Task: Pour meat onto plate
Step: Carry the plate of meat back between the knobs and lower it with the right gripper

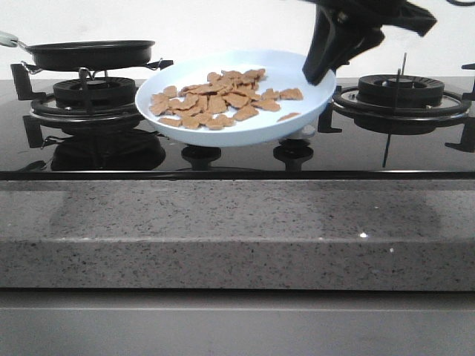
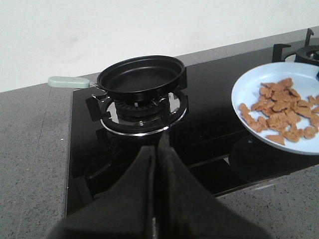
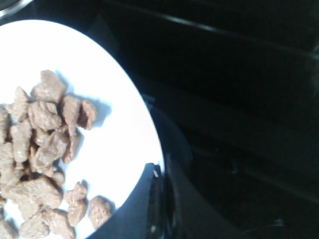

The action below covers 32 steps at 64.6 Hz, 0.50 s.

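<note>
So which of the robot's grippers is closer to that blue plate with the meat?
The right. The right gripper is clamped on the plate at its right rim. The left gripper is shut on nothing, off to the plate's left, apart from it.

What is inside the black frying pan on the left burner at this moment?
The black frying pan looks empty in the left wrist view: only its bare dark bottom shows, no meat. The near rim hides a thin strip of the inside. The meat lies on the pale-blue plate.

Meat [image 3: 40, 149] on plate [image 3: 124, 144], fingers [image 3: 149, 199] gripping rim.
</note>
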### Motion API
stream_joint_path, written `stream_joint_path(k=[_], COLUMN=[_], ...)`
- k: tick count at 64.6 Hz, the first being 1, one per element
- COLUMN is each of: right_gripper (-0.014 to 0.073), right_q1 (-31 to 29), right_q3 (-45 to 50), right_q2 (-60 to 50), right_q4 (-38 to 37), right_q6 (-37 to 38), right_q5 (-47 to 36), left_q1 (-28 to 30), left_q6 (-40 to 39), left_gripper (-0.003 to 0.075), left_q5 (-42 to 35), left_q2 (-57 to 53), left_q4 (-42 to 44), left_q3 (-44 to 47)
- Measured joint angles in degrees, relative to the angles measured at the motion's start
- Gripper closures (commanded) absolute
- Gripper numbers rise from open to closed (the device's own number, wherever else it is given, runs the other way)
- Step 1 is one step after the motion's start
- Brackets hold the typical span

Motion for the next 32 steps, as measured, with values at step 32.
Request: stream_joint_path(k=[32], right_gripper=[0.0654], right_q1=[-8.27], right_q3=[-25.05], right_q2=[19.56], right_q4=[5.53], right_q6=[0.0], right_q5=[4.86], left_q1=[0.0], left_q6=[0.0], left_gripper=[0.0741], left_q5=[-0.34], left_q2=[0.0], left_q4=[0.0], left_q3=[0.0])
